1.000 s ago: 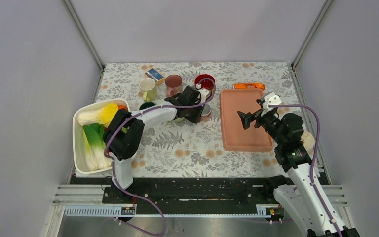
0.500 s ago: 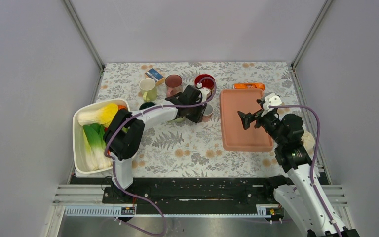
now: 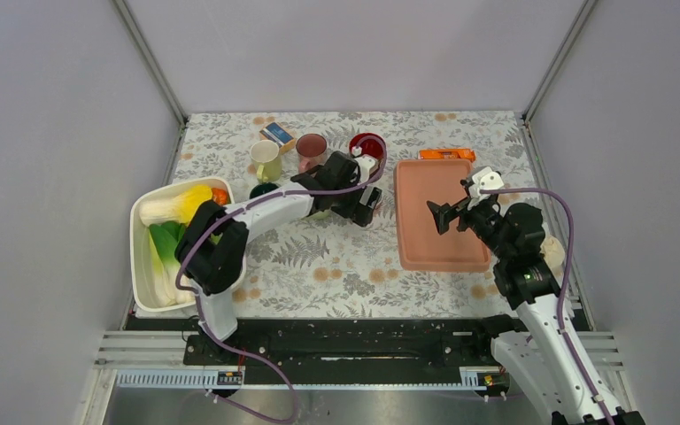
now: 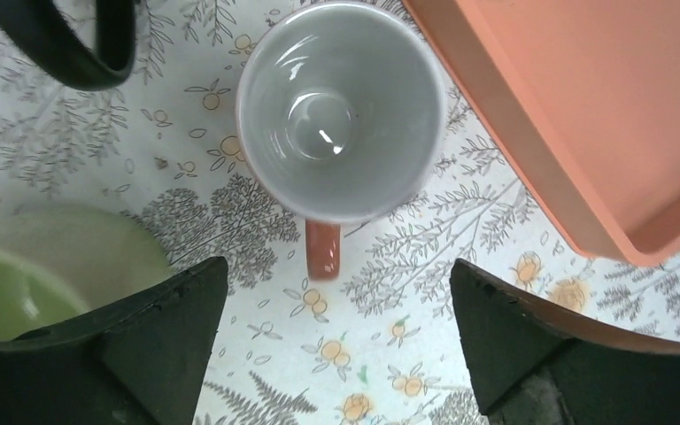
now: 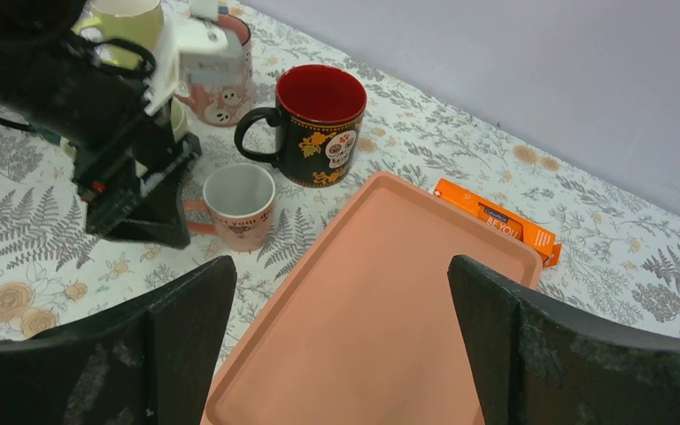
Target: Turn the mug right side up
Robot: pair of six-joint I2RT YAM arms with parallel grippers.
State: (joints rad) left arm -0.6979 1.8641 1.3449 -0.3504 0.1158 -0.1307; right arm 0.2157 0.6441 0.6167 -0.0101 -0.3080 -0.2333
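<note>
The mug stands mouth up on the flowered tablecloth, just left of the orange tray, near the tray's far-left corner. A narrow strip of cloth shows between the mug and the tray's edge. The mug's inside is white and empty. Its small orange handle points away from the tray, toward the left gripper.

The left gripper hangs right above the mug, on the side away from the tray. Its two fingers are spread wide, with nothing between them. Neither finger touches the mug, which stands on its own. From the top camera this gripper covers most of the mug.

The right gripper hovers over the middle of the tray. Its jaws are also wide apart and empty.

Beyond the tray's far-left corner stands a black mug with a red inside, also mouth up. Left of it are a pink mug and a pale yellow mug. An orange box lies flat just past the tray's far edge.

Well to the left of the tray is a white bin holding vegetables. A pale green cup sits under the left arm, farther from the tray than the mug. The black loop at the top of the left wrist view may be the black mug's handle, but too little of it shows to be sure.
</note>
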